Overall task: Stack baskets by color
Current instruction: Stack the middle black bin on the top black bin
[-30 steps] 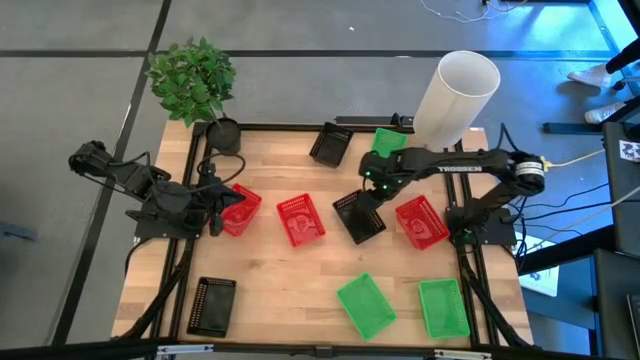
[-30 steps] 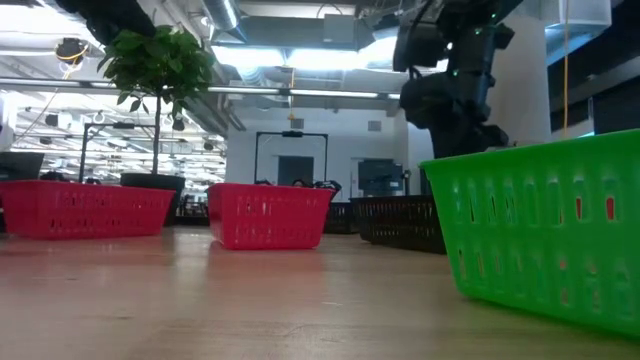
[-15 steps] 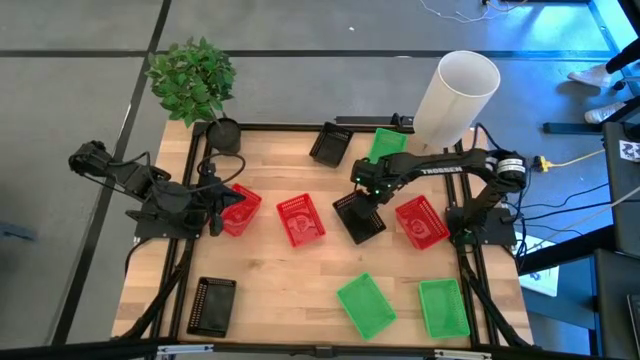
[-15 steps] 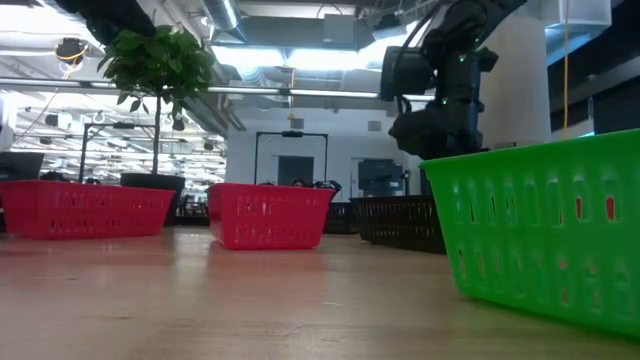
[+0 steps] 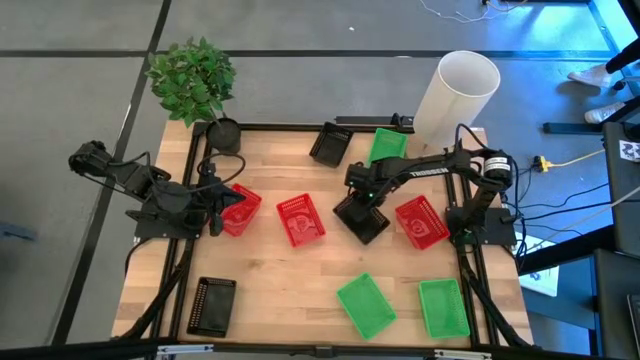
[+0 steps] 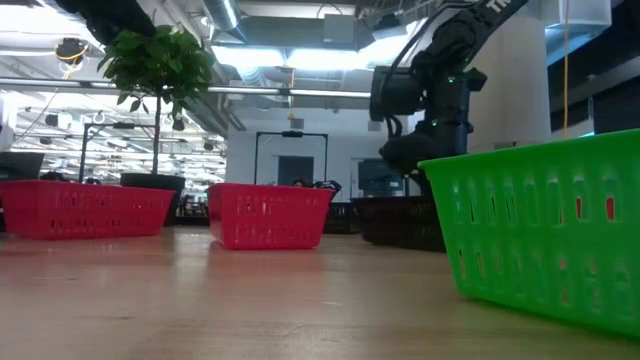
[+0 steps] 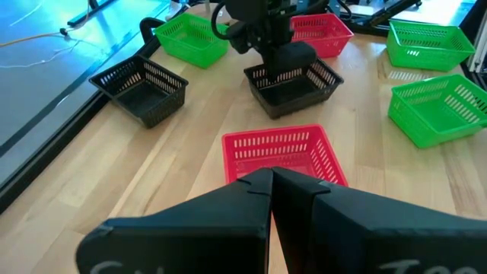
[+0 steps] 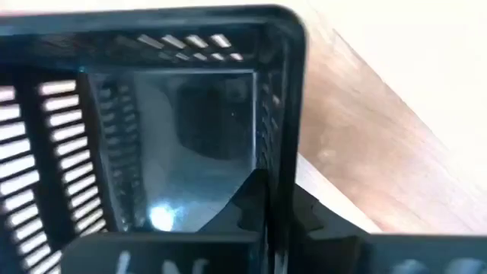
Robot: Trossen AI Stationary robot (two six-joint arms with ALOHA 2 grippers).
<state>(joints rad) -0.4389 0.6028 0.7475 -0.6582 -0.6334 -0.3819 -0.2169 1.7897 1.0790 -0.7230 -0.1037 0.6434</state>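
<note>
Nine baskets stand on the wooden table: red ones (image 5: 240, 208), (image 5: 300, 220), (image 5: 421, 222); black ones (image 5: 366, 224), (image 5: 331, 144), (image 5: 212, 304); green ones (image 5: 388, 143), (image 5: 365, 305), (image 5: 443, 307). My right gripper (image 5: 353, 203) points down at the middle black basket (image 7: 293, 87) and is shut on its wall. My left gripper (image 7: 272, 183) is shut with nothing in it and hovers at the table's left, by the leftmost red basket. My right gripper has the middle black basket's side wall (image 8: 280, 164) between its fingers, one finger inside the basket and one outside, near a corner. The fingers come from above, pointing down. The basket stands upright with its bottom on the table.
A tall white cylinder (image 5: 455, 95) stands at the far right corner. A potted plant (image 5: 224, 133) stands at the far left. A red basket (image 5: 421, 222) sits close to the held black one on its right. Bare wood lies between the near baskets.
My right gripper has sunk down onto the middle black basket and drifted a little toward the table's left. The basket has turned and shifted slightly on the table.
</note>
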